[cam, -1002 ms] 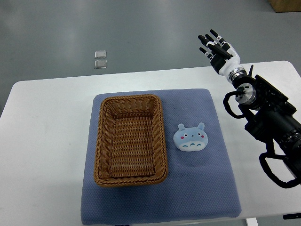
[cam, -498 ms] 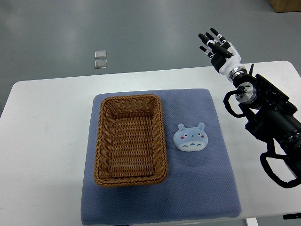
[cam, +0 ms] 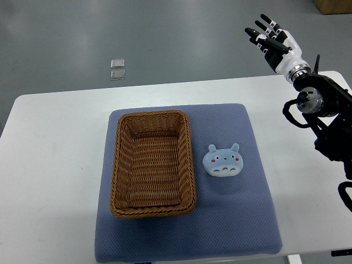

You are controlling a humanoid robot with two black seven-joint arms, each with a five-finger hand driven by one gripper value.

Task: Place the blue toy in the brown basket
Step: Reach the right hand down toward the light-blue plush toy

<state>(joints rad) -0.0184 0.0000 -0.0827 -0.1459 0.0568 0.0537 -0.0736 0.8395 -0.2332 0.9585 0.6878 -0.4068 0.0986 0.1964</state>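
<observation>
A blue toy (cam: 223,161) with small ears and a face lies flat on the blue-grey mat (cam: 231,220), just right of the brown wicker basket (cam: 152,163). The basket holds nothing. My right hand (cam: 272,39) hovers beyond the table's far right corner, well away from the toy, with its fingers spread and nothing in them. Its black arm (cam: 324,118) comes in from the right edge. No left arm shows.
The mat lies on a white table (cam: 55,165) with rounded corners. Two small clear squares (cam: 117,69) sit on the grey floor beyond the table. A cardboard box corner (cam: 333,5) shows at the top right.
My right hand and arm have swung to the right and slightly up, farther from the toy. The toy and basket have not moved.
</observation>
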